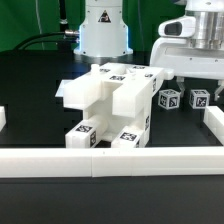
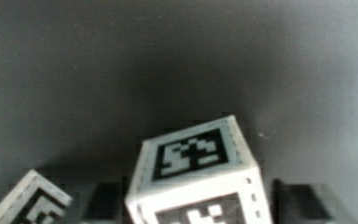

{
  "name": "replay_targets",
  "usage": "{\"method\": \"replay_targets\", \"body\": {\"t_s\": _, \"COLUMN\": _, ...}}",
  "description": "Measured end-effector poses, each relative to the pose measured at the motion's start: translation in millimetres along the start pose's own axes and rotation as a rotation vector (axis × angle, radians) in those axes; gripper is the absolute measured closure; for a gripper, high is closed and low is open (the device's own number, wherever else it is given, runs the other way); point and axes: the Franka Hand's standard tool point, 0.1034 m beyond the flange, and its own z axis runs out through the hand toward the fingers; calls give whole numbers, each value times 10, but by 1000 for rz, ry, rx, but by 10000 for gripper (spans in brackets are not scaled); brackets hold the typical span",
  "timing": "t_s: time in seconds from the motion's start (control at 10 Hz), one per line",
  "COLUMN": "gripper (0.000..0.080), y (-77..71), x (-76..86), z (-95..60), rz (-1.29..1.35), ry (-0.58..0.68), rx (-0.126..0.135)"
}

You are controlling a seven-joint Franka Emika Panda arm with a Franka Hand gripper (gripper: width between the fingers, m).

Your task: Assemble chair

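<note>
The partly built chair [image 1: 110, 100], a blocky white stack of tagged panels and legs, stands mid-table. At the exterior view's right stand two small tagged white blocks [image 1: 170, 100] [image 1: 200, 98]. My gripper [image 1: 182, 72] hangs just over them. In the wrist view one tagged white block [image 2: 202, 165] sits between my dark fingers [image 2: 108, 200], which close in on both of its sides. The gripper [image 2: 202, 208] is closing on it. A second tagged part [image 2: 34, 200] shows beside it. The exterior view shows that the right-hand one of the two blocks is being gripped.
White border rails frame the black table at the front [image 1: 110, 160], at the exterior view's right [image 1: 215, 128] and at its left [image 1: 3, 118]. The robot's white base [image 1: 103, 30] stands behind the chair.
</note>
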Motion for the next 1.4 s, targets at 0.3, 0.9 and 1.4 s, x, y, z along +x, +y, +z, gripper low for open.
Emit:
{"method": "replay_targets", "body": {"t_s": 0.3, "gripper": 515, "y": 0, "x": 3, "z": -1, "rz": 1, "ry": 1, "rx": 0}}
{"method": "replay_targets", "body": {"t_s": 0.9, "gripper": 515, "y": -28, "x": 281, "z": -787, "rz": 8, "ry": -32, "rx": 72}}
{"method": "replay_targets", "body": {"t_s": 1.4, "gripper": 515, "y": 133, "x": 642, "z": -1061, "rz": -6, "ry": -37, "rx": 92}}
